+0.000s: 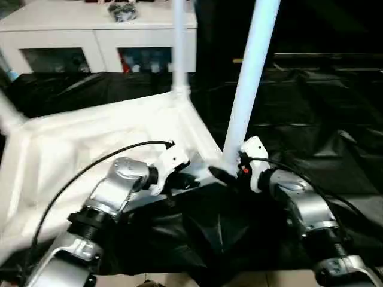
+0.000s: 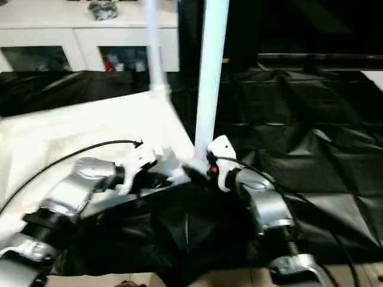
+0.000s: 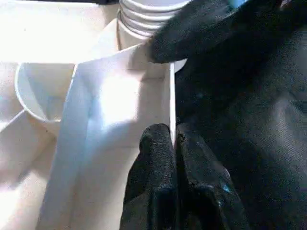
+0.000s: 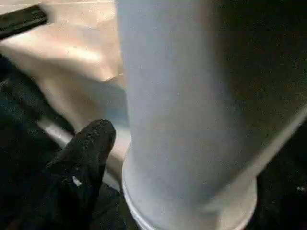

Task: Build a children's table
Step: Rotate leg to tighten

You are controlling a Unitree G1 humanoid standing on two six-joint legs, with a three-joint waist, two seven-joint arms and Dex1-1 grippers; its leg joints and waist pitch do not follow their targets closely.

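The white tabletop (image 1: 90, 137) lies upside down on black cloth, ribbed underside up. A white leg (image 1: 178, 48) stands in its far corner socket, and another leg (image 1: 248, 78) rises from the near right corner. A third leg's base (image 1: 9, 116) shows at the left edge. My left gripper (image 3: 173, 136) is shut on the thin rim wall of the tabletop (image 3: 120, 110), close to that near corner. My right gripper (image 1: 230, 173) sits at the foot of the near right leg (image 4: 192, 105), open. One finger (image 4: 84, 163) stands beside the tube with a slim gap.
A white cabinet (image 1: 102, 36) with glass doors stands at the back left, with a small dark object on top. Crumpled black cloth (image 1: 311, 119) covers the surface to the right and front. A black cable (image 1: 90, 167) loops over my left forearm.
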